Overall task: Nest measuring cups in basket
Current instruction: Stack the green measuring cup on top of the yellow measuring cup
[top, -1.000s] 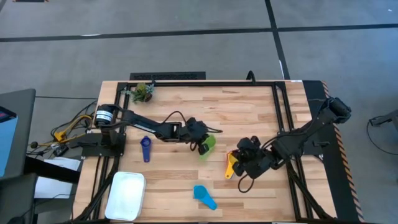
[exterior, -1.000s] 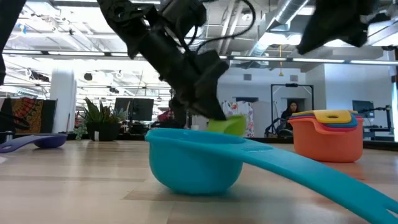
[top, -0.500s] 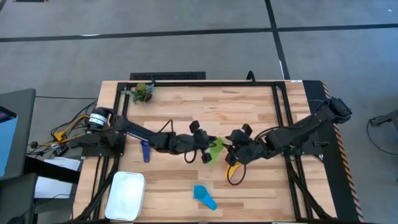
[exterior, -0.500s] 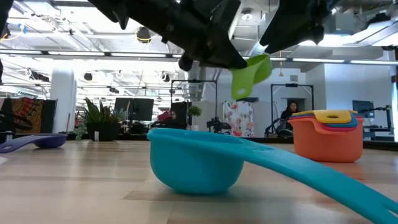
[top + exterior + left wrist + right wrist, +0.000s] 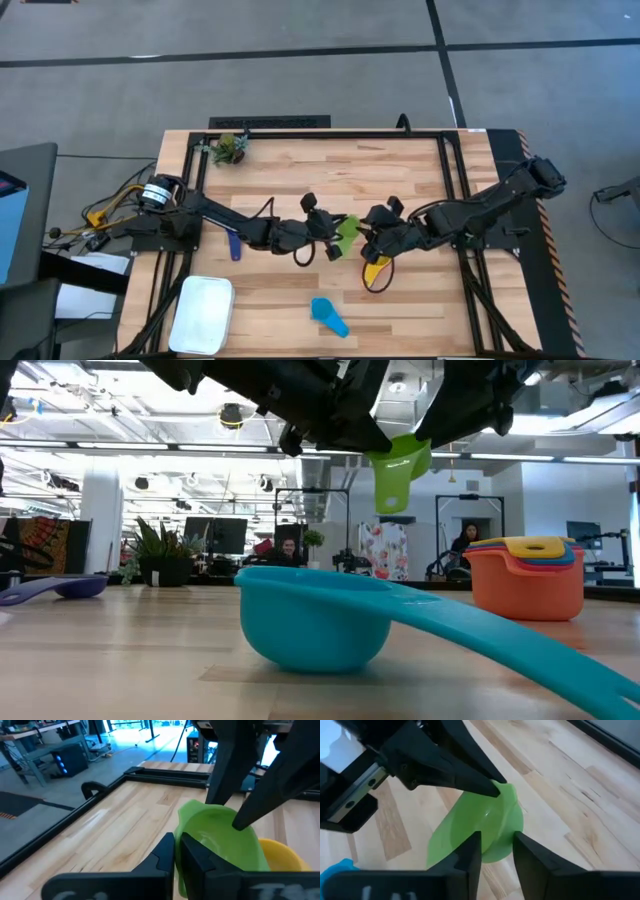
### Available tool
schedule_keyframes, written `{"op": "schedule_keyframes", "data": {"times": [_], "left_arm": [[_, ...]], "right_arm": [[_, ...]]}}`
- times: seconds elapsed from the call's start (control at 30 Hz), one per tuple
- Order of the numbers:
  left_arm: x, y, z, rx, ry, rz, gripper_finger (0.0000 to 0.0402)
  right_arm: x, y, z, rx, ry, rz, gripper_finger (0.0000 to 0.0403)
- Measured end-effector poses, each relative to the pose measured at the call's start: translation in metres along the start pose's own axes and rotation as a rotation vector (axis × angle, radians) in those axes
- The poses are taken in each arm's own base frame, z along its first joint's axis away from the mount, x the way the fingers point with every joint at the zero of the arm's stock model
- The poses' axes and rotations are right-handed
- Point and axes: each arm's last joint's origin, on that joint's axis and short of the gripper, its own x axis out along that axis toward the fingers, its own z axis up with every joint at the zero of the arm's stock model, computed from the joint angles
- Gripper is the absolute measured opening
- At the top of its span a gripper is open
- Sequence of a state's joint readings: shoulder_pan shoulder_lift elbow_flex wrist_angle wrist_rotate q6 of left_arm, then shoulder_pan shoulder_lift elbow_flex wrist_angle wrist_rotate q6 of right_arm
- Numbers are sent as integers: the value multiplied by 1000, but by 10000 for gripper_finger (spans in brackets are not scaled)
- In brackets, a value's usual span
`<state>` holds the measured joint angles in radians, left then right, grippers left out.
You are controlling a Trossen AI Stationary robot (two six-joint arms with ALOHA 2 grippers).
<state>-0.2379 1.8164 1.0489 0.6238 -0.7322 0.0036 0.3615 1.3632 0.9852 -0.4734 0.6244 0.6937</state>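
From above, both arms meet over the middle of the table, the left gripper [image 5: 330, 238] and the right gripper [image 5: 368, 232] on either side of the green cup [image 5: 346, 232], a hand-over in mid-air by the look of it. The white basket [image 5: 203, 312] sits at the near left corner with nothing in it that I can see, well apart from the arms. A dark blue cup [image 5: 234, 246] lies beside the left arm, a light blue cup [image 5: 329, 316] near the front edge, and the yellow-topped stack [image 5: 376, 270] just under the right gripper.

Down at table height, the green cup [image 5: 399, 472] hangs clear of the wood between the two dark arms, bowl tilted. The light blue cup [image 5: 330, 615] is empty; the orange cup [image 5: 526, 578] carries others nested inside, red, yellow and blue rims showing.

The left wrist camera shows that gripper's fingers [image 5: 187, 860] pinched narrow on the green cup's [image 5: 225, 840] rim, with the other arm's fingers touching the far side.

The right wrist camera shows its own fingers [image 5: 470, 860] straddling the green cup [image 5: 480, 827], close in but whether they grip I cannot tell (they look a little apart).

To do this well, I'd judge one gripper must hold firm before the other lets go, or the cup drops.
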Motion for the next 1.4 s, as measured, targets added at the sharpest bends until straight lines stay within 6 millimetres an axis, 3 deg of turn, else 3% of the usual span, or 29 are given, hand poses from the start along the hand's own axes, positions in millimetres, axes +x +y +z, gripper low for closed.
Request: {"op": "schedule_keyframes", "data": {"times": [0.27, 0.57, 0.77, 1.07, 1.4], "left_arm": [[-1, -1, 2, -57, -17, -4, 4], [-3, -6, 12, -177, -95, -124, 3], [-4, -6, 12, -191, -97, -139, 3], [-3, -6, 10, -181, -79, -123, 3], [-10, 1, 24, -130, -91, -103, 4]], "right_arm": [[5, -7, 4, 21, 7, -26, 88], [13, -16, 10, 9, 32, -29, 58], [13, -18, 10, -7, 11, -72, 10], [13, -17, 9, -17, 45, -27, 4], [-4, -27, 6, 12, 334, 90, 4]]}}
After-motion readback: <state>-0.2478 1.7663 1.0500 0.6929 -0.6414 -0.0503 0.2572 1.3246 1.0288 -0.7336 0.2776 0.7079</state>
